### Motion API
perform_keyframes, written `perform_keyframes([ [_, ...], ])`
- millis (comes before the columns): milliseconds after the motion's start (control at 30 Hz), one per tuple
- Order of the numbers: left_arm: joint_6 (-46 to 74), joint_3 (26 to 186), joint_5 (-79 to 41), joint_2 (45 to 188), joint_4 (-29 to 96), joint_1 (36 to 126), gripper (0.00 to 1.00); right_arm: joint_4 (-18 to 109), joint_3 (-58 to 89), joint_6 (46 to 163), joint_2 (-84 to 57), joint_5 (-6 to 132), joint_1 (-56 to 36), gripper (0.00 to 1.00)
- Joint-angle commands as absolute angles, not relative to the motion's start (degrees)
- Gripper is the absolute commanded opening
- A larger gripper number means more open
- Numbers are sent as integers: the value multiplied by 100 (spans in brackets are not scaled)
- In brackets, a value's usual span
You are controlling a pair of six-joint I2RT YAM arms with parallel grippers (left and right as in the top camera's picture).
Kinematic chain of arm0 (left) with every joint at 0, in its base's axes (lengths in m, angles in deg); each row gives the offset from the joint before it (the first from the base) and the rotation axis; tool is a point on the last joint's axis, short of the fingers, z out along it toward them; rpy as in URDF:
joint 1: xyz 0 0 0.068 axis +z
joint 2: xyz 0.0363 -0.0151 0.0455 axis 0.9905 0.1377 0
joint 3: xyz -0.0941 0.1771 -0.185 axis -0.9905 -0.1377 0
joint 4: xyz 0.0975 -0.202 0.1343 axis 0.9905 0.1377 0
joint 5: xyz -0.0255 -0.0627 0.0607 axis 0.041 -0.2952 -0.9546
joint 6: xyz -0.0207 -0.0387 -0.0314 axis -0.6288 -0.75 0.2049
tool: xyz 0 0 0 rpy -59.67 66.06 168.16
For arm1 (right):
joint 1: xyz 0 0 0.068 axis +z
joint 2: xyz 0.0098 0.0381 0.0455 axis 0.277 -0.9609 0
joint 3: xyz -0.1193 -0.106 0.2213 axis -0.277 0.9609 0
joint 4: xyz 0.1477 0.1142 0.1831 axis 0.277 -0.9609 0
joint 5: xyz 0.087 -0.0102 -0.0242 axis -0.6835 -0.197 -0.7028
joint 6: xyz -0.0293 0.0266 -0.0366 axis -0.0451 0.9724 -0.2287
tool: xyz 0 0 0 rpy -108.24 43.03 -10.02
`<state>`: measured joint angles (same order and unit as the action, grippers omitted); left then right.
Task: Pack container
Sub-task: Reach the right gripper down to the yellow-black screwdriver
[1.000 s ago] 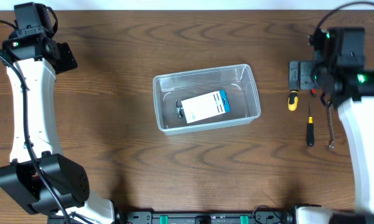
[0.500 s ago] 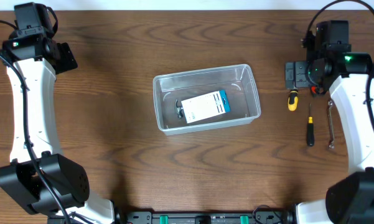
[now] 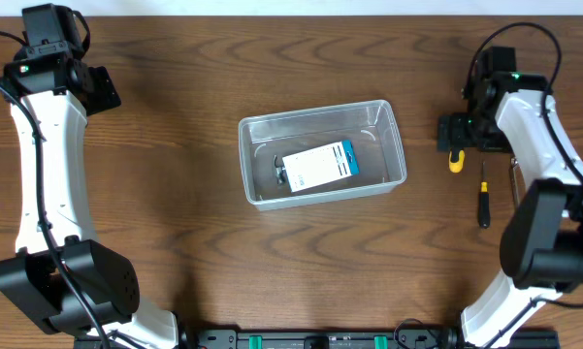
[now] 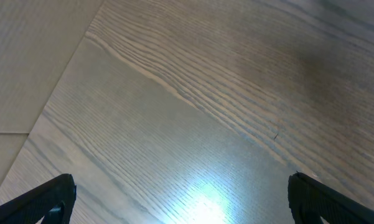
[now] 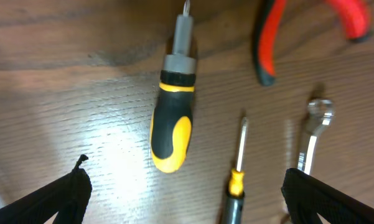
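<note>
Right gripper (image 5: 185, 173): spread wide with nothing in its grasp. In the overhead view it (image 3: 454, 134) sits at the right side of the table, over the tools.
Between its fingers: the butt of a stubby screwdriver (image 5: 171, 124) with a yellow and black handle. Neither fingertip touches it.
Stubby screwdriver: flat on the wood, metal tip pointing away from the wrist camera. From overhead it (image 3: 455, 158) lies just under the gripper.
Slim screwdriver (image 5: 236, 186): just beside the stubby one and clear of it, with a thin shaft and a yellow collar above a dark handle. From overhead it (image 3: 483, 199) lies lengthwise, nearer the front edge.
Wrench (image 5: 311, 137): bare metal, on the far side of the slim screwdriver and roughly parallel to it (image 3: 515, 199).
Pliers (image 5: 266, 43): red handles at the top of the wrist view, apart from the screwdrivers.
Container (image 3: 320, 111): upright at the middle of the table, well apart from both grippers and left of the tools.
Inside the container: a white and blue packet (image 3: 318, 163) lying flat, with a small dark item (image 3: 280, 171) against its left end that I cannot identify.
Left gripper (image 4: 180, 186): wide open and empty, with only bare wood under it. From overhead it (image 3: 95, 87) is at the far left corner.
Table (image 3: 194, 242): dark wood grain.
</note>
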<state>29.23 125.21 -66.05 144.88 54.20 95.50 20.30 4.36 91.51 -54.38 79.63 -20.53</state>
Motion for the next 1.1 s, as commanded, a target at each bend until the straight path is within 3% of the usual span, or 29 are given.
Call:
perform_keyframes([
  [0,2850,12659,-6635,14370,5436,9558,98,2063,344,9355,-5696,7943,-2066,99],
  [300,2848,12659,-6635,14370,5436,9558,98,2377,348,9698,-6020,7941,-2051,91],
  [1067,2850,12659,-6635,14370,5436,9558,98,3171,934,10214,-6042,7702,-2024,93],
])
